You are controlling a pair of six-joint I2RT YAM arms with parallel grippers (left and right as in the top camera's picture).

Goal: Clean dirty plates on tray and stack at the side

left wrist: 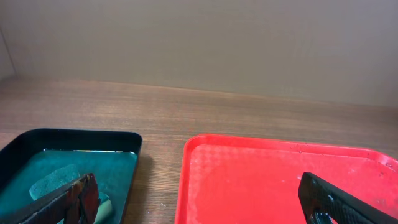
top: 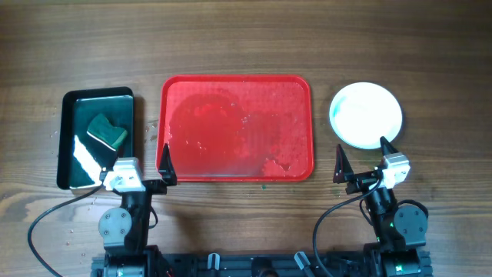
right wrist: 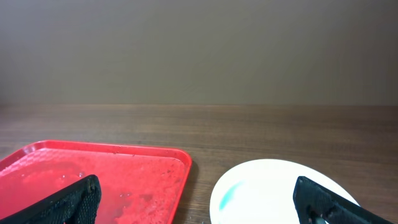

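The overhead camera is looking straight down on the table (top: 246, 38) from high above, taking in the red tray (top: 231, 131), the black tray (top: 77, 108) and the white plate (top: 366, 115) together. The left wrist camera is sitting low and close, facing forward to the wall (left wrist: 199, 43), and is catching both trays. The right wrist camera is facing the same way, showing the red tray and the white plate. All three views are sharing the red tray.

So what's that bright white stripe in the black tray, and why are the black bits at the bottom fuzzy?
Overhead: the stripe is glare, light bouncing off the liquid in the black tray. Left wrist and right wrist: the jaws sit close to the lens, so they blur, while the red tray and plate look sharper.
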